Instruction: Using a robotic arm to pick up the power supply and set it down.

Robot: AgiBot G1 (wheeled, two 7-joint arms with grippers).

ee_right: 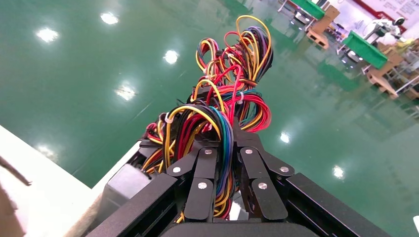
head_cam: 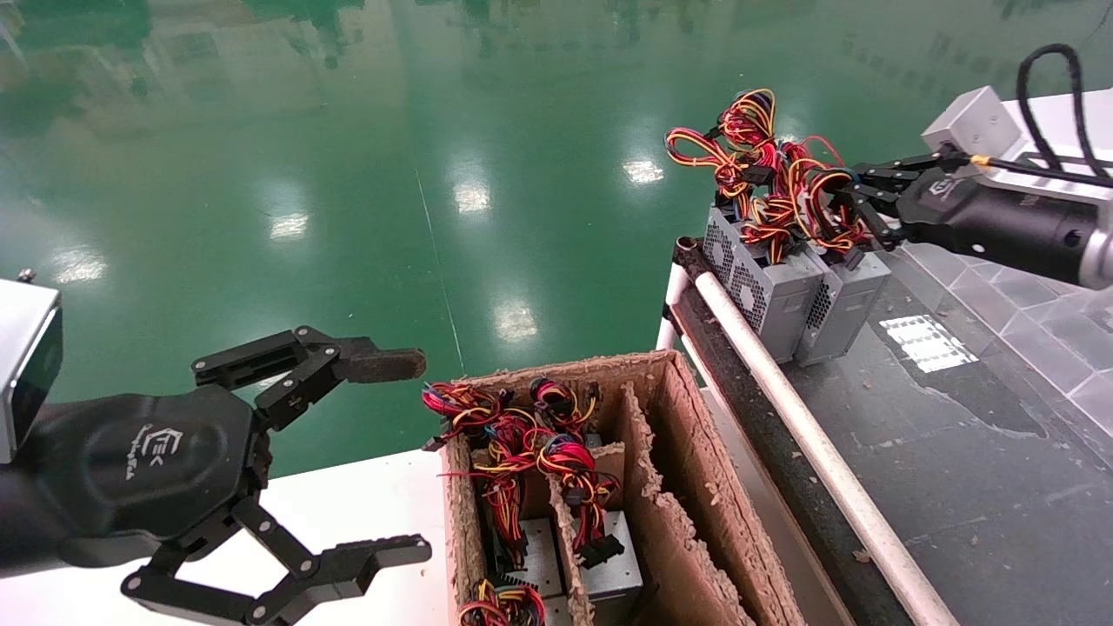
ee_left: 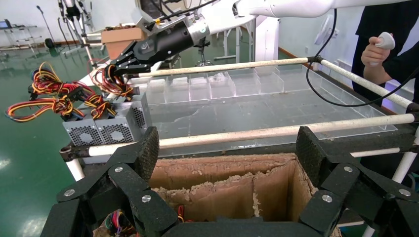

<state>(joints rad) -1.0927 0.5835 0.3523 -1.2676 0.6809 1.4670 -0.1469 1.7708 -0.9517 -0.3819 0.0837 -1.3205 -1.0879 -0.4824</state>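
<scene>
My right gripper (head_cam: pixel 856 204) pinches the wire bundle (head_cam: pixel 787 187) of a power supply (head_cam: pixel 842 300) on the dark work surface.

Right fingers (ee_right: pixel 205 177) pressed together on the red, yellow, black and blue wires (ee_right: pixel 217 123), wires running between them. That grey power supply stands upright at the dark surface's (head_cam: pixel 956 469) far left corner, touching a 2nd grey unit (head_cam: pixel 765 283) with perforated vent face, just beside the white rail (head_cam: pixel 809 435). My left gripper (head_cam: pixel 383 456) hovers spread wide, holding nothing, over the white table (head_cam: pixel 365 504), just beside the cardboard box (head_cam: pixel 687 487). Box has dividers; more power supplies with wire loops (head_cam: pixel 522 435) sit in its left compartments. Green floor (head_cam: pixel 348 174) beyond.
</scene>
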